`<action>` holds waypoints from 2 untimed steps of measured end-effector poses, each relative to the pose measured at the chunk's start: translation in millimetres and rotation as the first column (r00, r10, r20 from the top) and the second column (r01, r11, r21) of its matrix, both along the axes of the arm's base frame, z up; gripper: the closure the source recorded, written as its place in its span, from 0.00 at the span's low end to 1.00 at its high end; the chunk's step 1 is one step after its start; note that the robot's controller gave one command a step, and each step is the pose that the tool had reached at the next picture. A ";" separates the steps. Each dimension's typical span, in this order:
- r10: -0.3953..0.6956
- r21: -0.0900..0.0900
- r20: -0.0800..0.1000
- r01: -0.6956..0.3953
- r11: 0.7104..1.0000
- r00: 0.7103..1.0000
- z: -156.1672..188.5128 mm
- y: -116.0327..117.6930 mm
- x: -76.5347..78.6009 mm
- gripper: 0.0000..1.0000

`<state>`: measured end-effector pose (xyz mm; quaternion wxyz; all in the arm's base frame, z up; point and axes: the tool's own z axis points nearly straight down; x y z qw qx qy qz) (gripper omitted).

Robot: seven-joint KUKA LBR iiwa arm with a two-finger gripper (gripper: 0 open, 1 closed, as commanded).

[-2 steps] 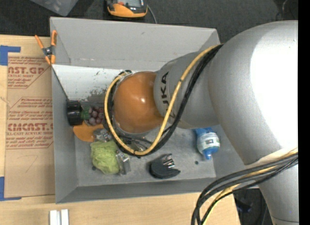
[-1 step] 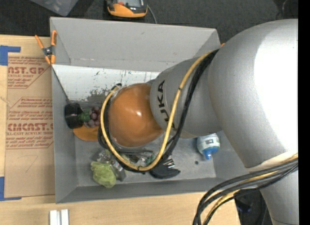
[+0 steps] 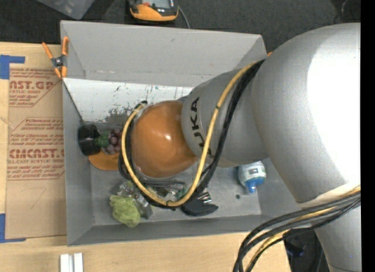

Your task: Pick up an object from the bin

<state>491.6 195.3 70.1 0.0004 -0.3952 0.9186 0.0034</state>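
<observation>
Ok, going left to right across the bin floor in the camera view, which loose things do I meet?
black round cap → green crumpled lump → black flat piece → blue-and-white small bottle

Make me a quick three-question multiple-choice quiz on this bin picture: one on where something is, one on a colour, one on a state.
1. Where in the bin does the crumpled green thing lie?
A. the view's lower left corner
B. against the far wall
C. at the right wall

2. What colour is the rounded cover on the robot's wrist?
A. blue
B. orange
C. green

3. How is the small blue-and-white container placed?
A. stacked on the green thing
B. outside the bin
C. on the bin floor, beside the arm

Answers:
1 A, it sits by the lower left corner.
2 B, the dome is plainly orange.
3 C, it rests on the grey floor, apart from the heap at left.
</observation>
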 end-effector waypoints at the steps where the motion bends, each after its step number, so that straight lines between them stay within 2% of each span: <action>1: 0.000 -0.002 -0.005 0.000 1.000 1.000 28.5 -0.2 -1.8 1.00; 2: 0.000 -0.001 -0.001 0.000 1.000 1.000 53.3 0.2 -0.7 1.00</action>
